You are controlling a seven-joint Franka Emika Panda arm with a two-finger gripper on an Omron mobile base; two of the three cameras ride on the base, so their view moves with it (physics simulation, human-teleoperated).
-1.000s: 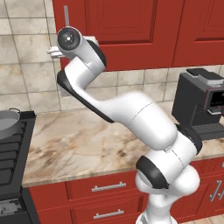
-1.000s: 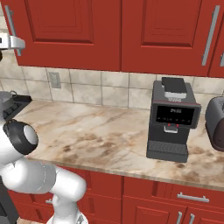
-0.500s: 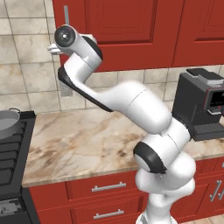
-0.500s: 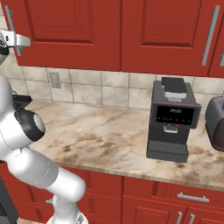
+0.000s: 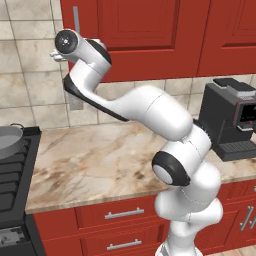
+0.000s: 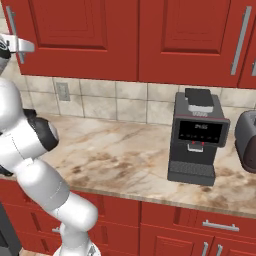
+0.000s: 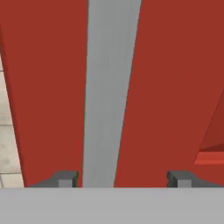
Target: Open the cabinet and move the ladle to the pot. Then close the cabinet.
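The red cabinet (image 5: 140,35) is shut, and its silver bar handle (image 7: 107,87) runs up the middle of the hand view. My gripper (image 7: 122,179) is open with a fingertip on each side of the bar, the left one closer to it. From the left base view the gripper (image 5: 56,54) sits by the handle's lower end (image 5: 76,20). The right base view shows the gripper (image 6: 25,47) at the handle (image 6: 11,25). The grey pot (image 5: 7,140) rests on the stove at the far left. The ladle is hidden.
A black coffee machine (image 6: 197,135) stands on the marble counter (image 5: 100,160), with a dark appliance (image 6: 247,142) to its right. Red drawers (image 5: 120,215) run below the counter. A neighbouring red wall door (image 6: 200,35) carries its own bar handle (image 6: 241,40).
The hand has edged left toward the cabinet handle, and the arm's elbow has swung out over the counter. The door has stayed shut.
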